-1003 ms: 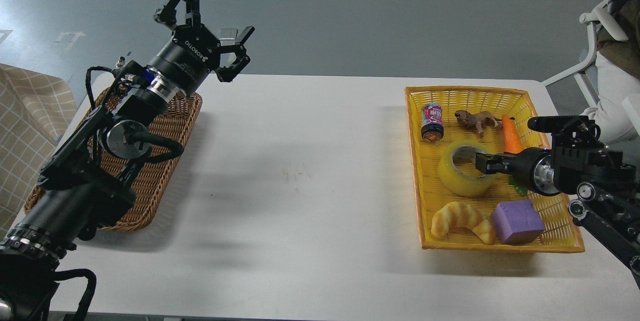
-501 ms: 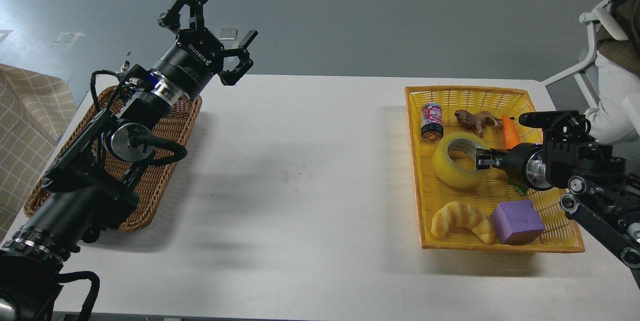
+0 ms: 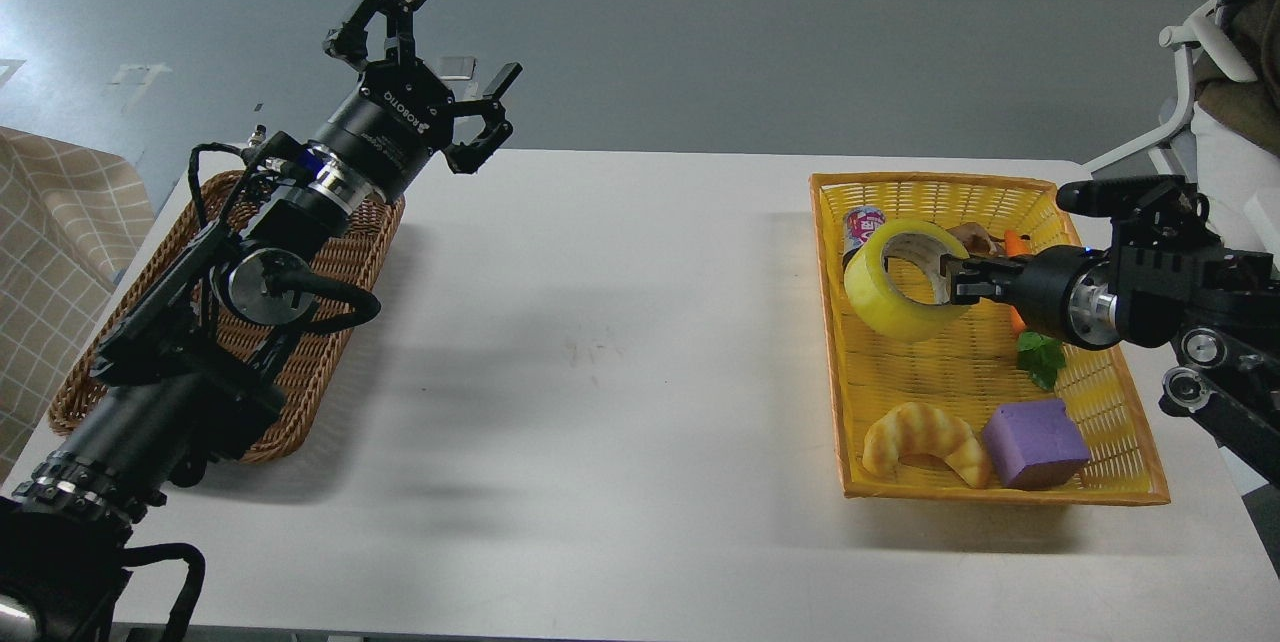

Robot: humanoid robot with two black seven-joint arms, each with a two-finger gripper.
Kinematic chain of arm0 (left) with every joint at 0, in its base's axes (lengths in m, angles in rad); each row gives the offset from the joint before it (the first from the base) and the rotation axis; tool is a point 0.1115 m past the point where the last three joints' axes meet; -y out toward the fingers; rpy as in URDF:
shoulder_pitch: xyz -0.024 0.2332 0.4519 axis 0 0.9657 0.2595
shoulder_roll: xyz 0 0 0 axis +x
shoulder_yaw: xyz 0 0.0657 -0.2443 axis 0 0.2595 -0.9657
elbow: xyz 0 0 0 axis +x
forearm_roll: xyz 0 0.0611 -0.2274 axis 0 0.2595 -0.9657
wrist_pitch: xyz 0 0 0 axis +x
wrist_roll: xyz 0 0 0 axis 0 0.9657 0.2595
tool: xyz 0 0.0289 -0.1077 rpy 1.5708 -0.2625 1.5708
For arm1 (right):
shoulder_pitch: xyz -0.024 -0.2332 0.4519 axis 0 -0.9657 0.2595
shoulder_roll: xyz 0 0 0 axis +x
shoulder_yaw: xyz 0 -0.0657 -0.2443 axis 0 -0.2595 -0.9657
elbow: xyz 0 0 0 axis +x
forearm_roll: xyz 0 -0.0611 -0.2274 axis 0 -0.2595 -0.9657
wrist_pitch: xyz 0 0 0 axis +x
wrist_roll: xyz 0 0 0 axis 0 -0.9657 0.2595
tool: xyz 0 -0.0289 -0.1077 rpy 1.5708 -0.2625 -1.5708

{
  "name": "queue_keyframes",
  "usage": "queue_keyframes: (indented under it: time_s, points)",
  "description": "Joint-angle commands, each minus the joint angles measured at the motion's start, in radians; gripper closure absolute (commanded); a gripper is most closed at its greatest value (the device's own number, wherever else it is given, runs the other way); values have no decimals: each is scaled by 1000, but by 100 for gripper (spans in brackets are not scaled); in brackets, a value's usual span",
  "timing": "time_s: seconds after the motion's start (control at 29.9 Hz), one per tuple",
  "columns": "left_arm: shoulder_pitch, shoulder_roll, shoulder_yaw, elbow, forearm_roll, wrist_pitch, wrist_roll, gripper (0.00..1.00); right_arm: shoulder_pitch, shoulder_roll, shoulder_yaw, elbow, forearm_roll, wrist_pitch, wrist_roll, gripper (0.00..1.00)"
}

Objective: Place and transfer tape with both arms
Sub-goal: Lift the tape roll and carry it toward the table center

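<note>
Over by the yellow basket, the right tool is pinching the tape by its wall. A moment ago the roll was lying low in the basket; now it is hanging above it, so the lift is working. Its hole is facing up and toward us, tipped. Far across the surface, the left tool is waiting with fingers spread wide.
</note>
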Motion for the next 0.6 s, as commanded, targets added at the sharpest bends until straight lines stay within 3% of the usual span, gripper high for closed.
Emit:
queue_keyframes:
  time_s: [0.0, 0.17, 0.57]
  points:
    - [-1, 1, 0, 0, 0, 0, 0, 2, 58, -3, 1, 3, 27, 0, 0, 100]
    - [-5, -1, -2, 0, 0, 0, 0, 2, 165, 25, -7, -12, 47, 0, 0, 100]
    - [-3, 4, -5, 0, -1, 0, 0, 2, 284, 252, -136, -125, 47, 0, -5, 100]
